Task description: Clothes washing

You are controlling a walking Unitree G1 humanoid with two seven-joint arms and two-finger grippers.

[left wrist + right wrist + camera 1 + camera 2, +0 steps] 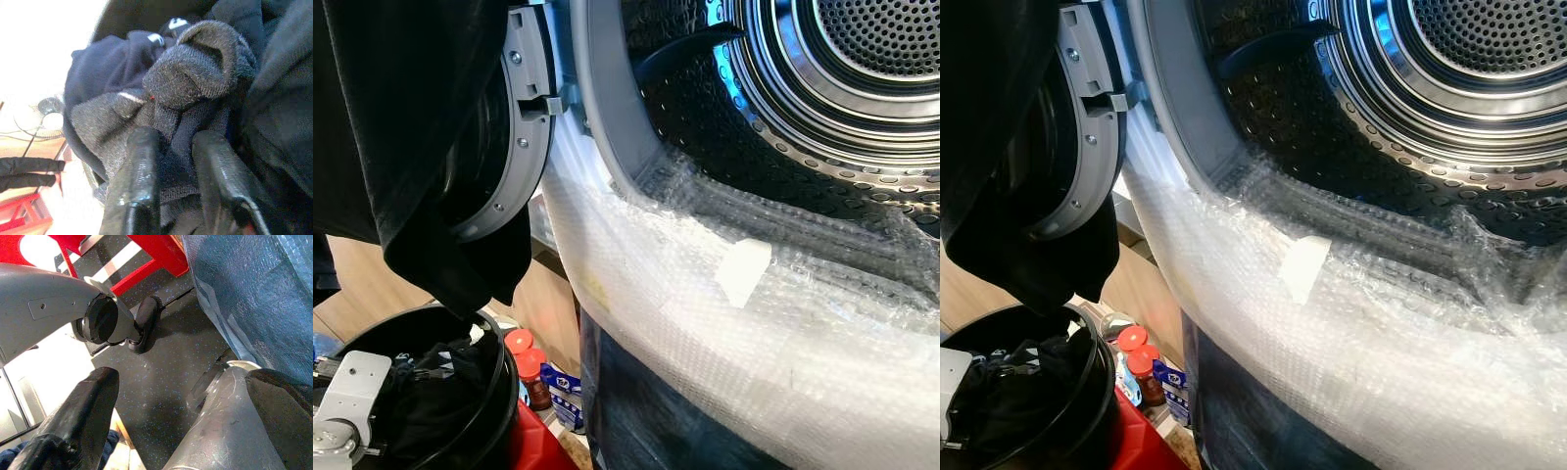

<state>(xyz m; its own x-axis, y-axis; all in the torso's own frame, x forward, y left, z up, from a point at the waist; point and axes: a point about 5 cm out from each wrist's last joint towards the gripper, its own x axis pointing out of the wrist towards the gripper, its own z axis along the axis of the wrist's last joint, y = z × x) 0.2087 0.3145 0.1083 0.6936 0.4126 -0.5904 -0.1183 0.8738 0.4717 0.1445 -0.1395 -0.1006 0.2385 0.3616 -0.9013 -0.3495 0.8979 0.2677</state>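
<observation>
On your far left a large black garment [406,137] hangs in front of the open grey-rimmed washer door [524,117], its lower edge dangling just above the round black laundry basket [484,392], which holds more dark clothes. Your left gripper [173,156] is down among that clothing: the wrist view shows its two black fingers [139,181] a little apart with a dark grey knitted sock [195,73] and navy fabric bunched between and just beyond them, so it looks closed partway on the cloth, though you cannot be sure the grip is firm. Judging by this, you are at the loading step, pulling laundry from the basket. Next you need to lift the piece clear of the rim and carry it rightward, over the bubble-wrapped front edge of the machine [724,323], into the perforated steel drum [822,78], which looks empty as far as can be seen. Watch that the hanging garment does not snag. Your right gripper [166,421] hangs idle low by the dark speckled floor [156,367], its fingers wide apart and holding nothing.
</observation>
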